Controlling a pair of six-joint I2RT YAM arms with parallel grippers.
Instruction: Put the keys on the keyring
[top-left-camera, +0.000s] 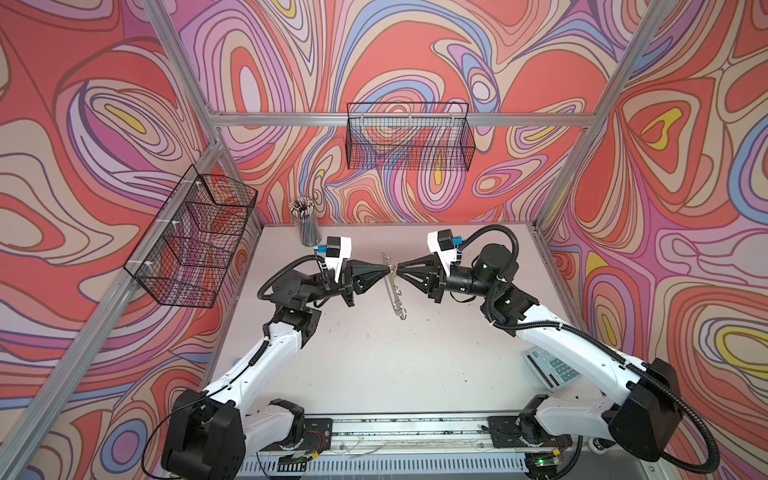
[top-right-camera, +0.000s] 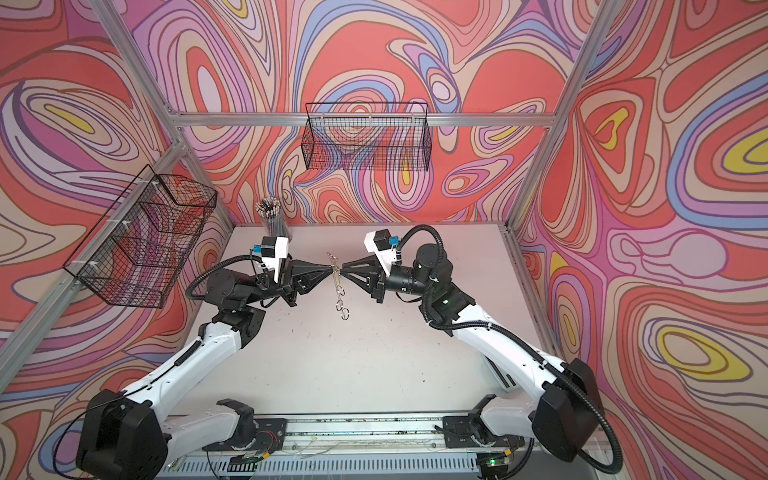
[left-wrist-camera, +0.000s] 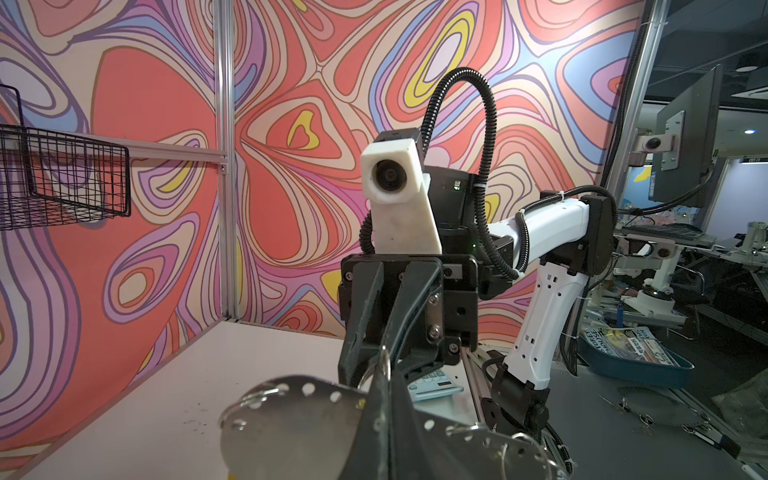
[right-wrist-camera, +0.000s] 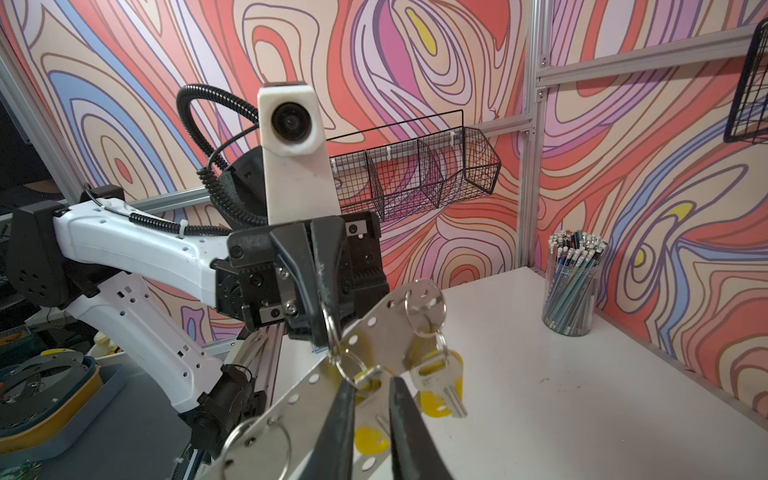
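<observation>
Checking keyring (top-left-camera: 392, 286): held up off the table (top-left-camera: 374, 374), edge-on in both top views, mid-workspace between the two grippers. Clamped tight at its edge by left gripper (top-left-camera: 389, 271). Already carrying one key (right-wrist-camera: 441, 382), hung with its tag from a wire ring (right-wrist-camera: 424, 307) on the plate. Can't confirm the other key: seeing only second yellow tag (right-wrist-camera: 370, 440) and its small ring, sitting right between the fingers of right gripper (right-wrist-camera: 372, 380), close against the plate's edge. Can't tell whether pinched or merely straddled, with a narrow gap on show. Judging roughly halfway or slightly beyond; left to do: finish threading, confirm, release. Plenty of bare table below and toward the front. Mind pencil cup (top-left-camera: 307, 228) behind the left wrist and calculator (top-left-camera: 552, 368) at the right table edge. Keep moves small given nearly touching fingertips across the plate
</observation>
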